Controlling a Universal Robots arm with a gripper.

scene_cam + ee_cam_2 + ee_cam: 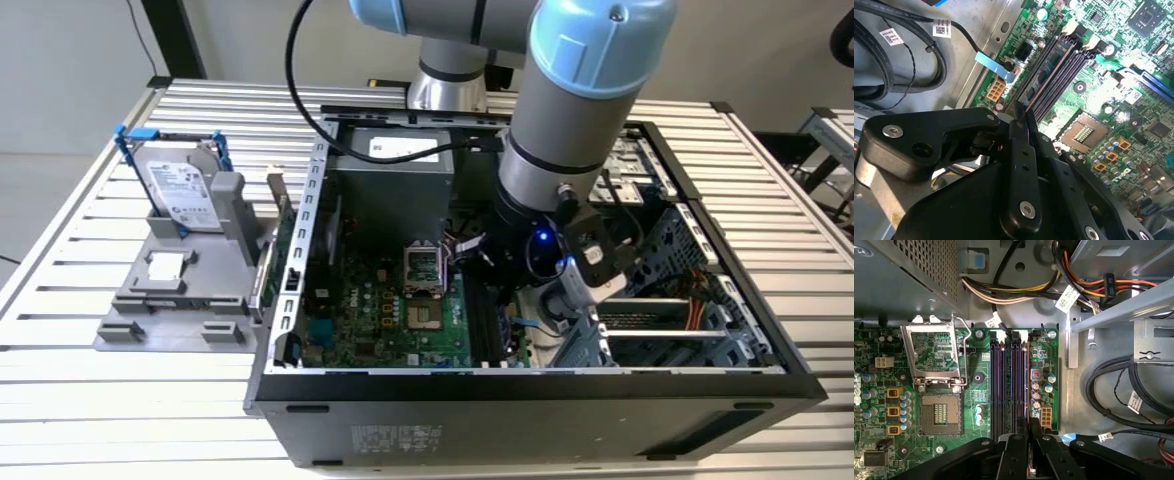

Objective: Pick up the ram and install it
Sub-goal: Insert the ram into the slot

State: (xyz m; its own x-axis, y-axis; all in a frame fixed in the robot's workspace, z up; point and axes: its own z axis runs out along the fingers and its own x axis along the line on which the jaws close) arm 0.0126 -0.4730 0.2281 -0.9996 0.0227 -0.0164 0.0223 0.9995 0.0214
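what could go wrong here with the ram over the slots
The ram lies along the black memory slots, with the end effector at its near end. If it sits off the slot's line, pressing may bend it or the motherboard. The loose cables beside the board might snag the arm.

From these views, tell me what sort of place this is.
Probably a robotics test bench for computer assembly: an open desktop case lies on a slatted metal table, a hard drive stands in a grey fixture, and the gripper is at the motherboard's memory slots.
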